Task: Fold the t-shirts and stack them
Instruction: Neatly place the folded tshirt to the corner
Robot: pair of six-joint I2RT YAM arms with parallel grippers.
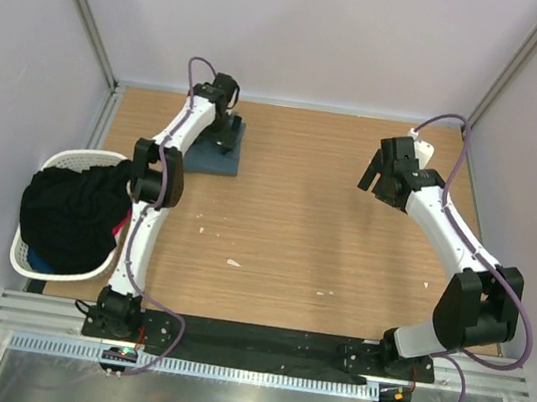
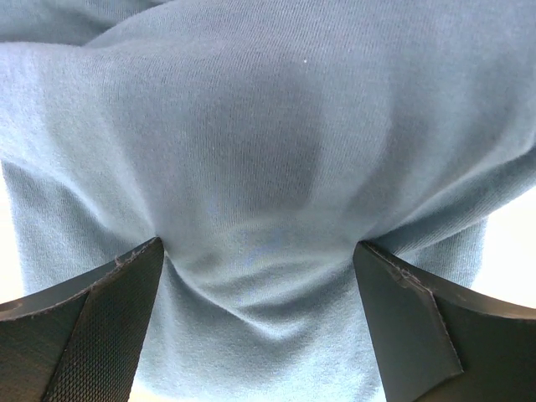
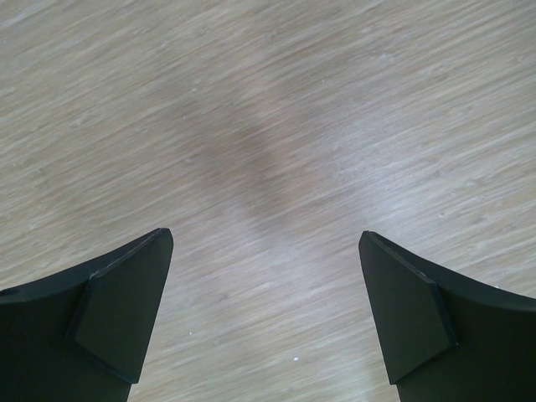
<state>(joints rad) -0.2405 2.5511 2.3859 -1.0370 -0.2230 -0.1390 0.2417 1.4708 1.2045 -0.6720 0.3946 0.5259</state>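
A slate blue-grey t-shirt [image 1: 217, 156] lies folded into a small rectangle at the far left of the wooden table. My left gripper [image 1: 226, 132] is down on it. In the left wrist view the shirt [image 2: 268, 142] fills the frame. The left gripper [image 2: 260, 285] is open, and its fingers [image 2: 100, 318] stand wide apart and press into the cloth, which bunches between them. My right gripper [image 1: 384, 186] hangs open and empty above bare wood at the far right. In the right wrist view it [image 3: 266, 276] shows only table between its fingers.
A white plastic laundry basket [image 1: 52, 164] sits on the table at its left edge, heaped with black clothes [image 1: 70, 212]; bits of red and blue cloth show under them. Small white specks [image 1: 232, 261] lie on the wood. Walls and metal frame posts close in the far side.
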